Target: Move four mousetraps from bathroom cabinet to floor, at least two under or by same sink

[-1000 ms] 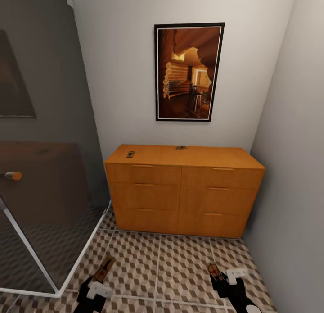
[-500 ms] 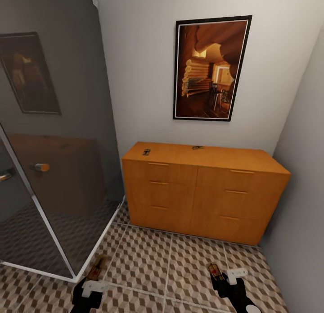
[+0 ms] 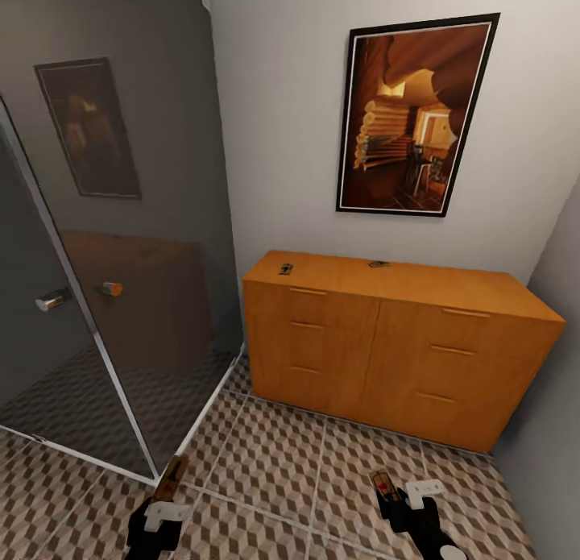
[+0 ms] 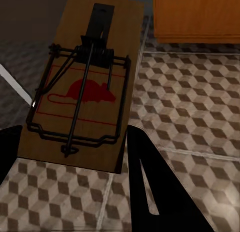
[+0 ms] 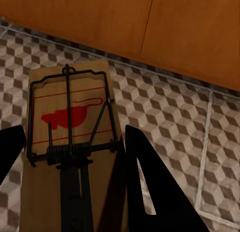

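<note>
**A trap in each tool, two more on the cabinet**

The left tool [image 3: 165,495] hangs low over the floor [image 3: 274,463], near the bottom corner of a dark glass shower screen [image 3: 137,302]; its two black fingers [image 4: 155,192] are closed on the sides of a trap [image 4: 85,96], a tan board with a wire spring frame and a red mouse printed on it; from the head view that trap [image 3: 171,479] pokes forward out of the tool, above the tiles and not resting on them.

The right tool [image 3: 395,499] sits low towards the right side of the floor, well apart from the left one; its fingers [image 5: 150,187] likewise grip the long edges of a second trap [image 5: 70,142], whose red mouse and spring bar face up; in the head view this trap [image 3: 383,486] shows a red spot and juts ahead of the tool.

Beyond both, the cabinet [image 3: 395,350] stands against the white back wall, its drawers all shut; on its top lie two more traps, one [image 3: 285,269] close to the front left corner, the other [image 3: 378,263] at the back edge near the middle; they are small from here and I can make out no detail.

A framed picture [image 3: 411,117] hangs on the wall above the cabinet; the screen carries a dim reflection of it.
</note>
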Robot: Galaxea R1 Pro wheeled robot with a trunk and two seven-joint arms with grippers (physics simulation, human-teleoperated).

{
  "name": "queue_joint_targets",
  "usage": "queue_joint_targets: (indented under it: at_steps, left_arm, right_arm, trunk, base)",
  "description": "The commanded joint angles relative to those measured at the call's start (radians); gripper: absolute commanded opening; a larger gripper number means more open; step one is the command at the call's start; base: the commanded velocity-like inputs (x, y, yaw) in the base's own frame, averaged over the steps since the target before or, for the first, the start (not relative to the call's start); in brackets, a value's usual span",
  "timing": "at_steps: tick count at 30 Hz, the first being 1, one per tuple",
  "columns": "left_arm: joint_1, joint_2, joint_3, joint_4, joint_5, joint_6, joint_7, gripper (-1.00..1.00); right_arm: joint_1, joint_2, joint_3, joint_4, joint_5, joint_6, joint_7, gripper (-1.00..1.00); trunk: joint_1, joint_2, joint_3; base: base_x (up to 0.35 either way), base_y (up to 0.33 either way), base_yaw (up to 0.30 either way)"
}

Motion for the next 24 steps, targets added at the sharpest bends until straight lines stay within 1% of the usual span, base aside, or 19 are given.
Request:
queue_joint_targets:
  at_steps: [1, 18, 21, 24]
  left_arm:
    - [-0.001, 0.0, -0.008, 0.003, -0.005, -0.004, 0.011, -1.0]
    - [-0.001, -0.001, -0.008, 0.003, -0.004, -0.004, 0.01, -1.0]
    - [-0.001, -0.001, -0.008, 0.003, 0.005, -0.004, 0.011, -1.0]
    - [-0.001, 0.0, -0.008, 0.003, 0.037, -0.004, 0.012, -1.0]
  right_arm:
    - [0.0, -0.001, 0.001, 0.0, 0.004, -0.003, 0.001, -1.0]
    - [0.0, -0.002, 0.001, 0.0, 0.003, -0.003, 0.001, -1.0]
    - [0.0, -0.002, 0.001, 0.0, 0.004, -0.003, 0.001, -1.0]
    - [0.0, -0.002, 0.001, 0.0, 0.003, -0.004, 0.001, -1.0]
  trunk:
    - [0.0, -0.001, -0.002]
    - [0.0, -0.001, -0.012]
    - [0.0, -0.001, -0.014]
    - [0.0, -0.001, -0.015]
  base:
    - [0.0, 0.0, 0.183]
    - [0.0, 0.0, 0.186]
    - [0.0, 0.0, 0.185]
    - [0.0, 0.0, 0.185]
